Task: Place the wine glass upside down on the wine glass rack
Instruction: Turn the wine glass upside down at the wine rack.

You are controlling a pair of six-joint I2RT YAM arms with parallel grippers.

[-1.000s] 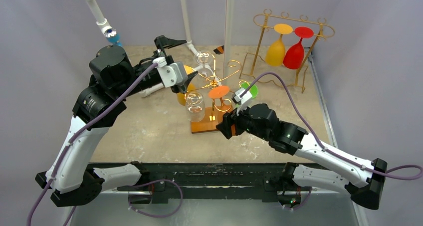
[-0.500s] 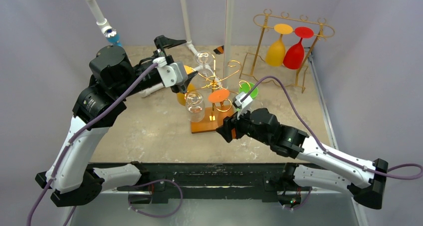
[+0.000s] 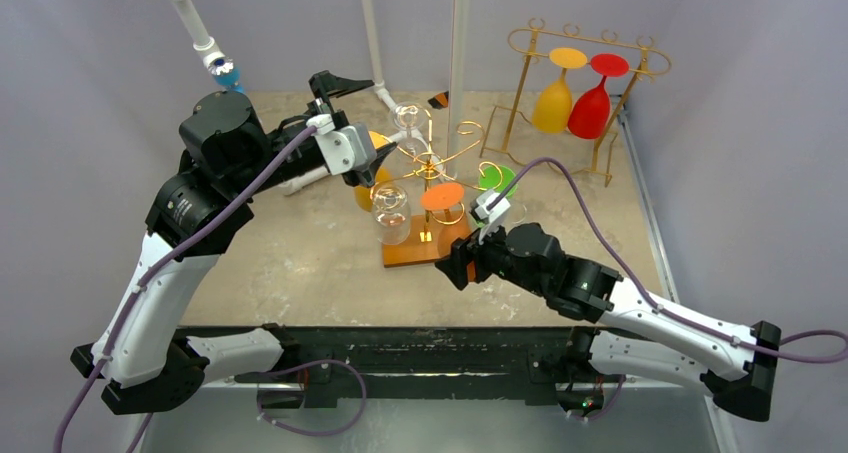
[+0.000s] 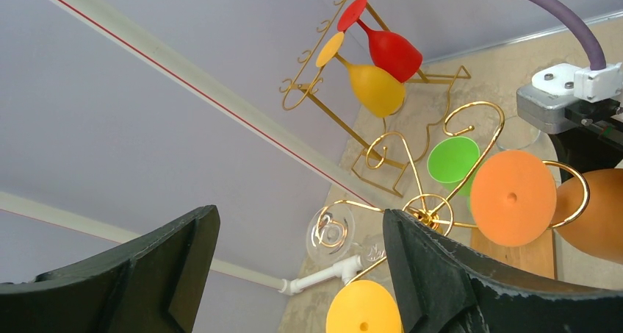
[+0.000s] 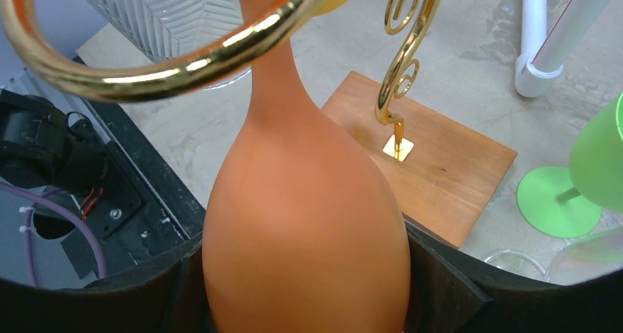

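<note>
The orange wine glass hangs upside down, its bowl filling the right wrist view. My right gripper is shut on that bowl, a finger on either side. Its stem rises through a gold ring of the wine glass rack, and the round orange foot sits above the ring. From above, my right gripper is by the rack's wooden base. My left gripper stands open and empty just left of the rack. The left wrist view shows its fingers wide apart, with the orange foot beyond.
Two clear glasses, a yellow one and a green one hang on or stand by the same rack. A second gold rack at the back right holds a yellow glass and a red glass. White pipes rise behind.
My right gripper has drawn slightly toward the near edge with the orange glass, and the orange foot has shifted with it. The left arm has not moved.
</note>
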